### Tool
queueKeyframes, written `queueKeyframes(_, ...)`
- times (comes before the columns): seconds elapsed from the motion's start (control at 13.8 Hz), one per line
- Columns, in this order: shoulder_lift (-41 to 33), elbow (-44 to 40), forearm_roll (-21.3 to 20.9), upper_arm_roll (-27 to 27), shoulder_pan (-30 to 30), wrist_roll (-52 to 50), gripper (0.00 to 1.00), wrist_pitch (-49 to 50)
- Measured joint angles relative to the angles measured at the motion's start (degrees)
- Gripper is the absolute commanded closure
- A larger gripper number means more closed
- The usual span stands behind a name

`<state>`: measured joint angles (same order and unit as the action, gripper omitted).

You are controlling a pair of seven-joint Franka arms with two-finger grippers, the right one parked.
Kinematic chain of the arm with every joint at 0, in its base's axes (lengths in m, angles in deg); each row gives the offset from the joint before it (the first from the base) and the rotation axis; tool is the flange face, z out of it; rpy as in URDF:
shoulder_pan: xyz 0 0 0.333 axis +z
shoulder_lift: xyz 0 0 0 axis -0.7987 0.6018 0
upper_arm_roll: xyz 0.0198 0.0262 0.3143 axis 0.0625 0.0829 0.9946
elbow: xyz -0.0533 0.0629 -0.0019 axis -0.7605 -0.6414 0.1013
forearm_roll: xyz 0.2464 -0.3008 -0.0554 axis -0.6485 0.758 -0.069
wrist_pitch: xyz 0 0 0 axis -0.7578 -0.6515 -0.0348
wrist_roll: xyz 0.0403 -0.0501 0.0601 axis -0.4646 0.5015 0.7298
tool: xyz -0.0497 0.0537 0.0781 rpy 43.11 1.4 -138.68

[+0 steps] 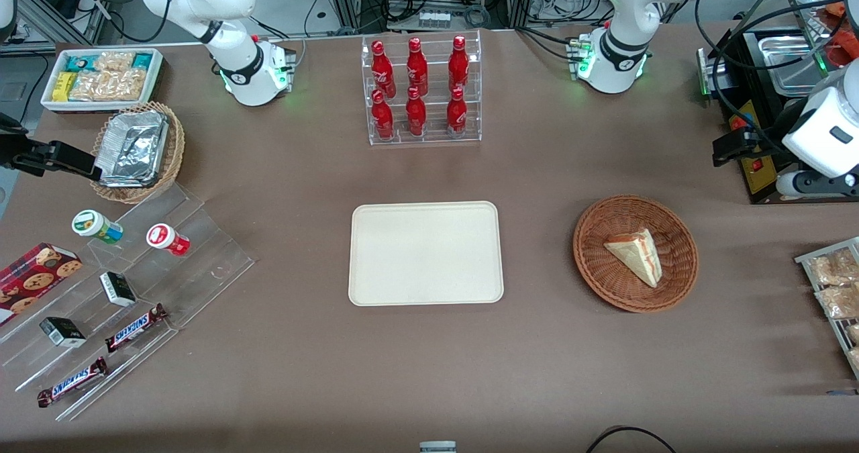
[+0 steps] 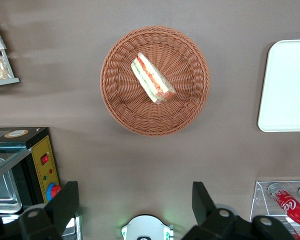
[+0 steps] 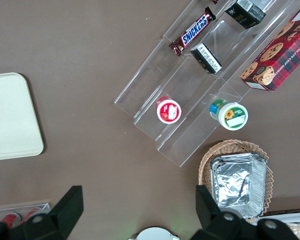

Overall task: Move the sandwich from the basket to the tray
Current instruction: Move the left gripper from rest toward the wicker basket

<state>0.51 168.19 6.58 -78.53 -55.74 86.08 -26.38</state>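
Front view shows us the cream tray (image 1: 425, 252) bare. Beside it, toward the working arm's end, sits the brown basket (image 1: 679, 265) with the sandwich (image 1: 636, 254) inside. High above, our gripper (image 2: 135, 205) hangs partly cut off, fingers (image 2: 66, 201) wide apart.

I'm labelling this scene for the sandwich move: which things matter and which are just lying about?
Job: triangular layered sandwich wedge; round reddish-brown wicker basket holding it; bare flat cream rectangular tray; left arm's tool, open, high above the table near the basket.

Bystanders: clear rack of red bottles; tan basket of foil trays; Snickers bars.
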Motion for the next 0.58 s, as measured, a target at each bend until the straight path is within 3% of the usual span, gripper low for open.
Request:
queueKeyframes(0.36,0.5,0.4,-1.4,0.0,0.0,-0.2,0.00,-0.2)
queueKeyframes(0.58,1.8,4.0,-3.7,-0.1,0.0,-6.7,0.00,-4.5)
